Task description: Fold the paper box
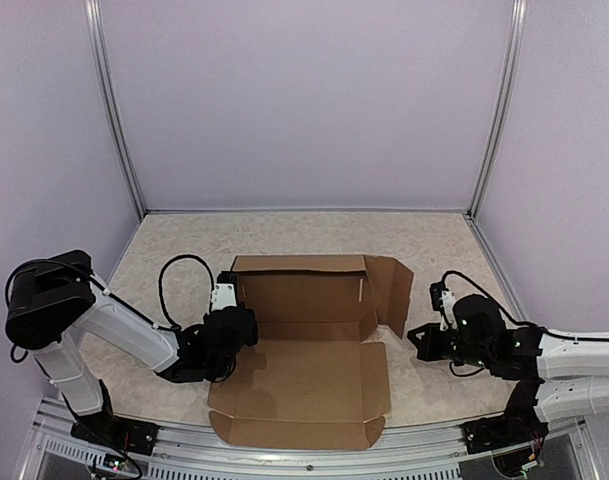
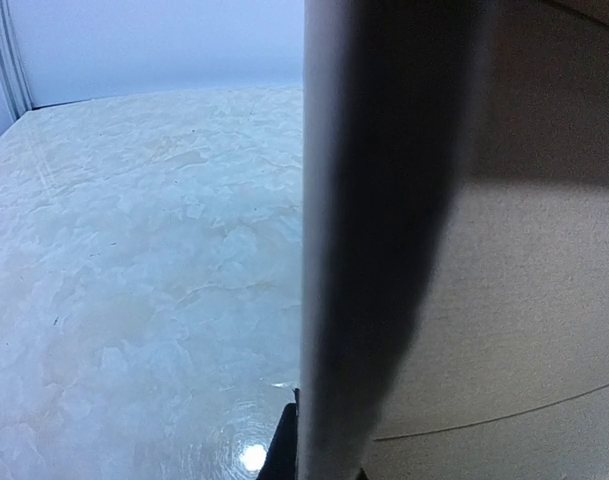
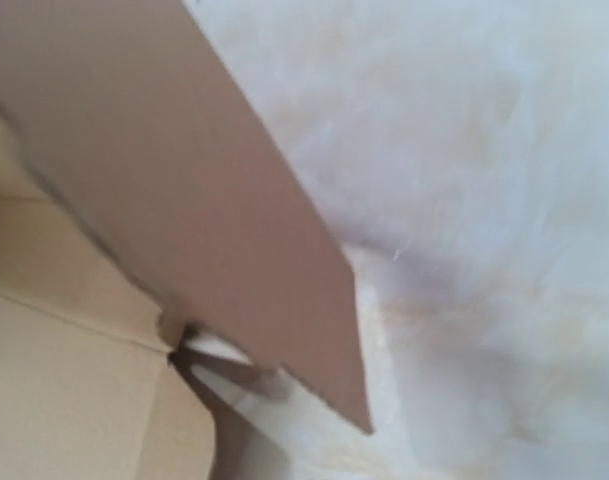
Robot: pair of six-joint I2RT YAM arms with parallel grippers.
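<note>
Top external | paper box (image 1: 314, 390) part-folded | left end effector (image 1: 239, 322) at box's left edge

The table (image 1: 174, 245) has a pale, mottled, stone-like top. 1 cardboard box (image 1: 304, 385) lies on it, near the front edge and about midway across. Its near panel lies flat on the surface, and its far part has walls standing up.

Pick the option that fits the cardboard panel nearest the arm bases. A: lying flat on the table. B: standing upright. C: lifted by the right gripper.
A: the top view shows the near panel of the paper box spread flat on the table, only its far wall raised.
</note>
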